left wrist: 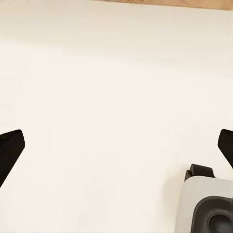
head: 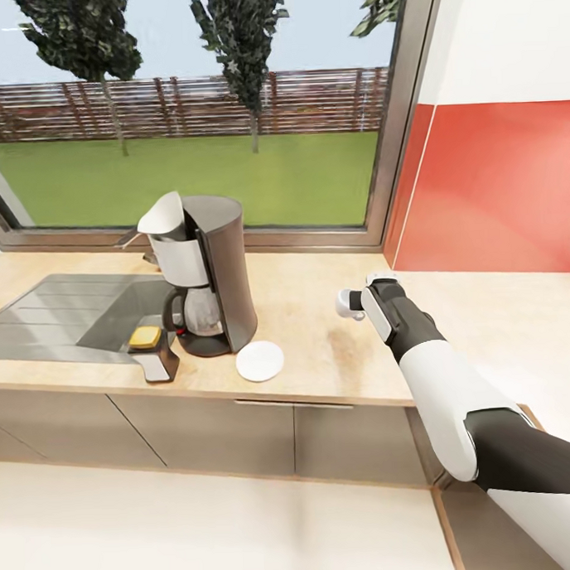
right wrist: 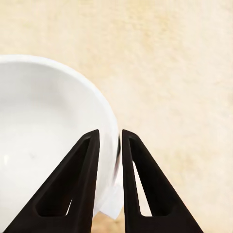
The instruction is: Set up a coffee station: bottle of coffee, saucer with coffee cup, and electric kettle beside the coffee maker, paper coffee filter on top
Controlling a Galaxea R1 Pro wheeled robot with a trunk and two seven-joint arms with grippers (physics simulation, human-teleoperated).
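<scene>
Currently the right gripper [right wrist: 109, 145] has its jaws pinching the cup [right wrist: 48, 126] by its rim, one finger inside the bowl, one outside, held over the desk [head: 321, 350] well right of the coffee maker [head: 206, 272]. The cup looks light, rigid, glazed and slick; the thin wall is probably brittle, so a rim pinch suits it. The saucer [head: 259, 361] lies flat just beside the maker's base. The left gripper [left wrist: 116, 150] has its jaws spread wide over pale floor. The desk is smooth beige wood-look, with a sink [head: 62, 315], a window behind and a red wall.
</scene>
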